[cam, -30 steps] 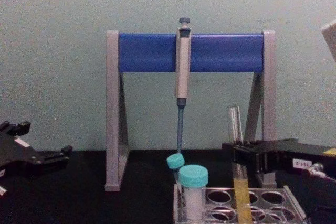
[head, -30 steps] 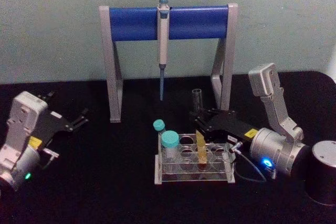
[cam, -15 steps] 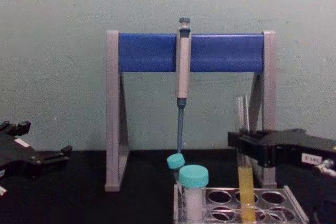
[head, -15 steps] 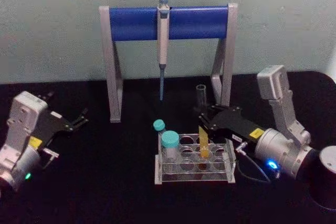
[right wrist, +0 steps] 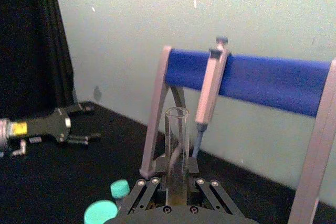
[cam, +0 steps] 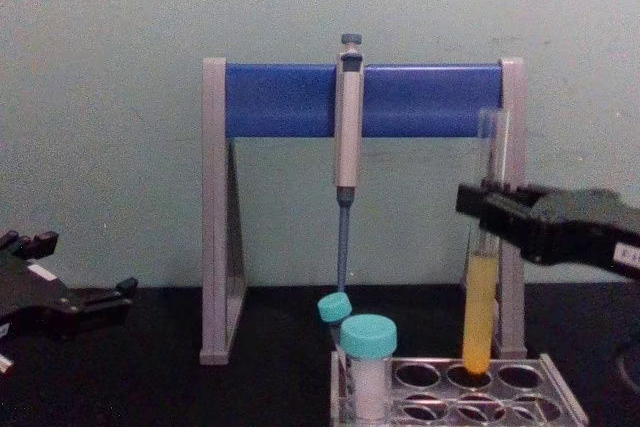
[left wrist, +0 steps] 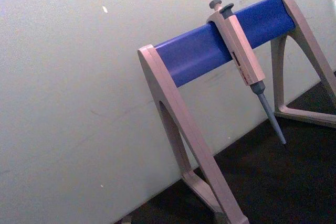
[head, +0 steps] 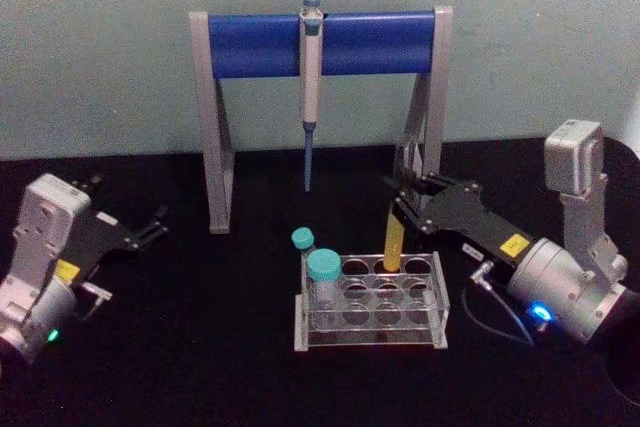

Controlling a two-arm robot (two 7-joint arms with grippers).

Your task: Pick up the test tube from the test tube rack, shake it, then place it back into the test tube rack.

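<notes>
The test tube [cam: 480, 317], clear with yellow liquid low down, stood upright just over the back row of the test tube rack [head: 370, 339]. My right gripper [head: 405, 209], reaching in from the right, pinched it above the liquid; my left gripper [head: 150, 229] sat spread, far left.

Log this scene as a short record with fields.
Right gripper: shut on the test tube, above the test tube rack's back row.
Test tube: upright, yellow liquid low, bottom at a back-row hole; clear of it or not, cannot tell.
Left gripper: open, parked at far left.
Vials: two, teal-capped, at the rack's left end.
Pipette: hanging on the blue stand behind.
</notes>
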